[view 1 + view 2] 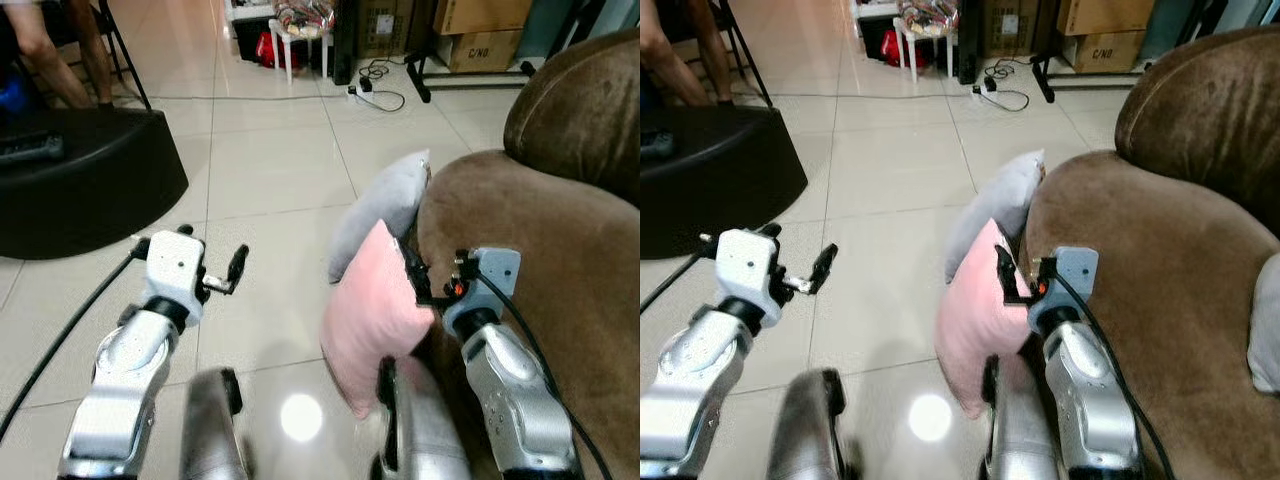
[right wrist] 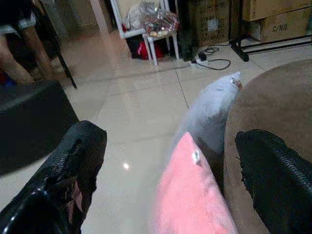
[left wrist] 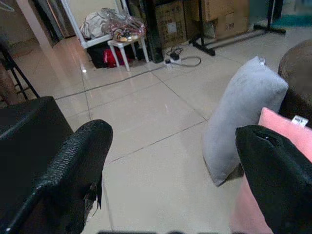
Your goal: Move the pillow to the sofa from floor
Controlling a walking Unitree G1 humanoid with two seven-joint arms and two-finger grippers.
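A pink pillow (image 1: pixel 370 320) stands on edge on the tiled floor and leans against the seat of the brown sofa (image 1: pixel 560 260). Behind it a grey pillow (image 1: pixel 385 205) leans on the same seat. My right gripper (image 1: pixel 415 272) hovers at the pink pillow's upper edge, between pillow and sofa seat. In the right wrist view its fingers (image 2: pixel 73 161) are spread wide, open, with the pink pillow's (image 2: pixel 192 204) top edge in the gap. My left gripper (image 1: pixel 212 250) is open over the bare floor, well left of both pillows; its wrist view looks towards the grey pillow (image 3: pixel 243 107).
A large black curved seat (image 1: pixel 80 175) sits on the floor at the left, with a person's legs (image 1: pixel 60 50) on a chair behind it. Farther back are a white stool (image 1: pixel 300 40), cardboard boxes (image 1: pixel 480 30) and a power strip with cable (image 1: pixel 375 95). A pale cushion (image 1: pixel 1265 330) lies on the sofa seat.
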